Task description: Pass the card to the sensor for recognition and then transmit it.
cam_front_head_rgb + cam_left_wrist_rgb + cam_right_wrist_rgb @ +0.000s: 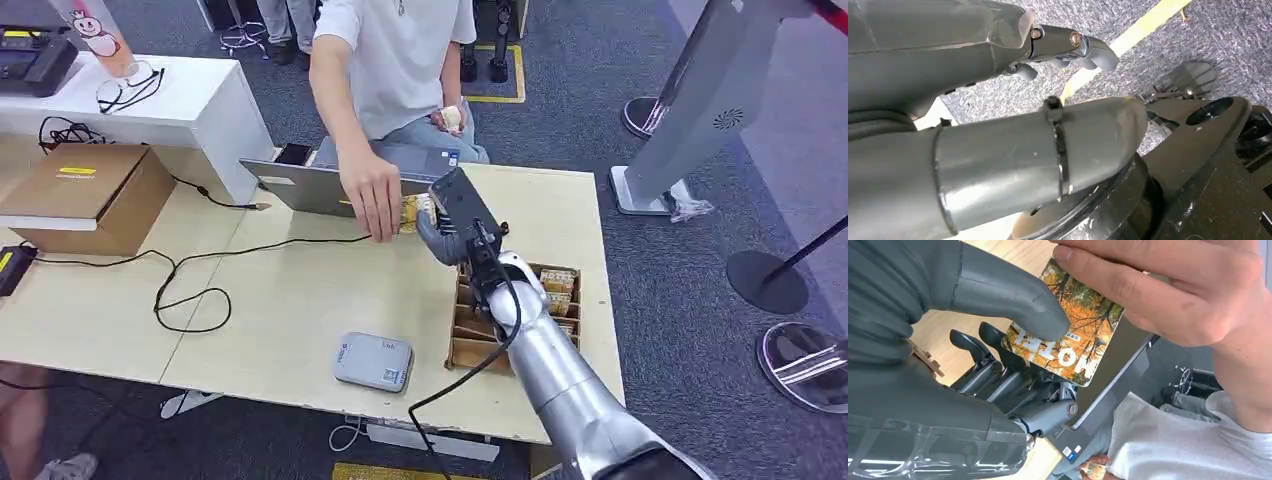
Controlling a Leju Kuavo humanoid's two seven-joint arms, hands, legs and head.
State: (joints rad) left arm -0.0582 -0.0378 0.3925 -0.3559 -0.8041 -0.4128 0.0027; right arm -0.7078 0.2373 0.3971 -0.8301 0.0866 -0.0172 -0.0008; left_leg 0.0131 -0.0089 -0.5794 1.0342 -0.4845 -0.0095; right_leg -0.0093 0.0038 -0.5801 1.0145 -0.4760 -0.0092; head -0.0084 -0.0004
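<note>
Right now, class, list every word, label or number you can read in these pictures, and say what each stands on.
"HOTEL", white letters on the card, partly covered by the right hand's thumb.
Small print beside it on the card: too small to read.
Label on the grey sensor: blurred.
Yellow label on the cardboard box: blurred.
Sticker on the laptop: unreadable.

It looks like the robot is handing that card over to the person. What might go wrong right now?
Both are holding the card at once: the robot's right hand presses its thumb on one end while the person's hand grips the other. If the robot holds on too long, the card may bend. If both let go, it could drop onto the laptop.
</note>
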